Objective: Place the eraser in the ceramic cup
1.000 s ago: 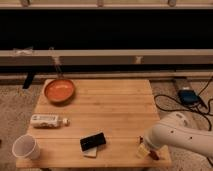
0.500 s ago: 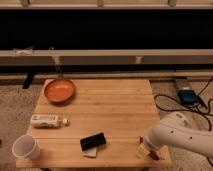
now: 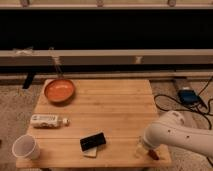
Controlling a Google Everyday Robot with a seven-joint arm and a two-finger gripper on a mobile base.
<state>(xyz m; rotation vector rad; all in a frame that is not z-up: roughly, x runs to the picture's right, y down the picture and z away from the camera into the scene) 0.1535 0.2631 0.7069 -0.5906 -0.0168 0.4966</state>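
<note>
The black eraser [image 3: 93, 141] lies flat near the table's front edge, resting partly on a pale beige slab [image 3: 90, 151]. The white ceramic cup [image 3: 25, 148] stands upright at the front left corner, a good way left of the eraser. My gripper [image 3: 142, 150] hangs at the end of the white arm [image 3: 177, 135] over the front right part of the table, well right of the eraser. A thin dark-red stick [image 3: 153, 154] lies by the gripper.
An orange round pan [image 3: 59, 90] with a thin handle sits at the back left of the wooden table [image 3: 115, 107]. A small white bottle [image 3: 47, 120] lies on its side at the left. A blue device with black cables [image 3: 189, 96] lies on the floor at right.
</note>
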